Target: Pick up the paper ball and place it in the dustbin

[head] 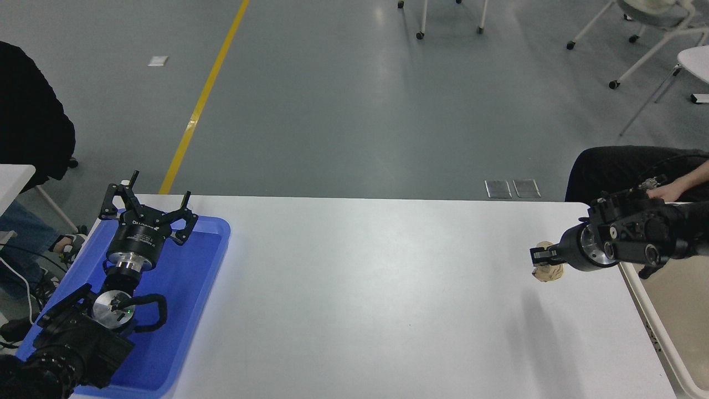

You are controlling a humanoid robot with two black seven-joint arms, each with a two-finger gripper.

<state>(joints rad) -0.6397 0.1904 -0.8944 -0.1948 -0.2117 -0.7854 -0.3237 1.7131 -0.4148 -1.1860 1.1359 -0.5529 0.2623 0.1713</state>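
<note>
My right gripper (541,256) reaches in from the right edge and is shut on the paper ball (548,271), a small tan crumpled lump. It holds the ball lifted above the white table (365,299), near the table's right end. The dustbin (664,316), a cream-beige tub, stands just off the table's right edge, right of the ball; my right arm covers part of its rim. My left gripper (147,200) is open and parked at the lower left, above the blue tray.
A shallow bright blue tray (183,310) lies at the table's left end under my left arm. A person in black (637,169) sits at the far right, a hand (664,191) close behind my right arm. Another person (33,122) is at the left edge.
</note>
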